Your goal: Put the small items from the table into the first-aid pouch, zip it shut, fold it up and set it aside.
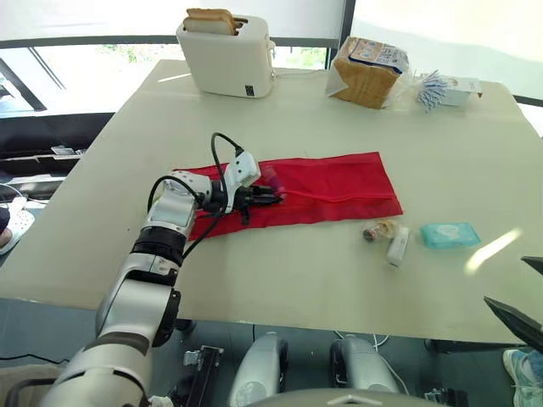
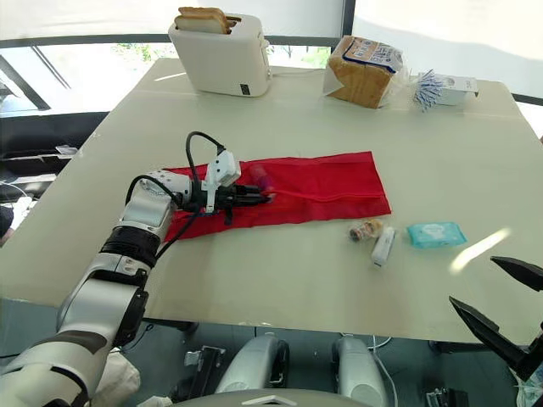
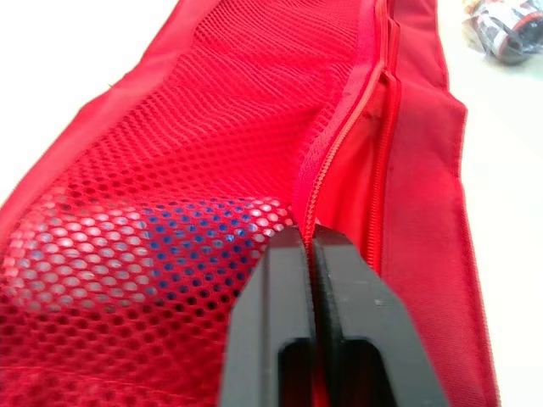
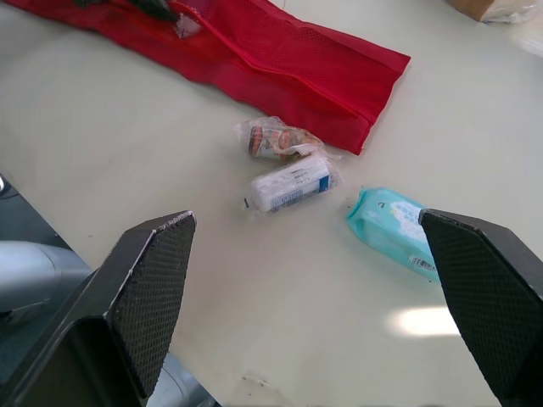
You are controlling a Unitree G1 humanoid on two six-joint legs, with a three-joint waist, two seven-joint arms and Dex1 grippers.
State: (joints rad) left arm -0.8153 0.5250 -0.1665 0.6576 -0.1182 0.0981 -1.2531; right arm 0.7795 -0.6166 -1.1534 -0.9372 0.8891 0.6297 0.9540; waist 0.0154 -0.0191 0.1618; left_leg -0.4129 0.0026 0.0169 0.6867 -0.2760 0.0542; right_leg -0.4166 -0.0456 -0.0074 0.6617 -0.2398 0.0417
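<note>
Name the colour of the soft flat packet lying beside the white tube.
Pale turquoise. The packet shows best in the right wrist view.

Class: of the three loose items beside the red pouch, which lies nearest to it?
The small brown wrapped roll; the white packet lies just beyond it, the teal pack farther still.

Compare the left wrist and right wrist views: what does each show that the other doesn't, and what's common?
Left wrist, not right: a close-up of the left gripper shut at the zipper, and a bluish item behind the mesh.
Right wrist, not left: the open right gripper, a white packet and a teal wipes pack on the table.
Both: the red pouch and the wrapped roll lying beside it.
</note>
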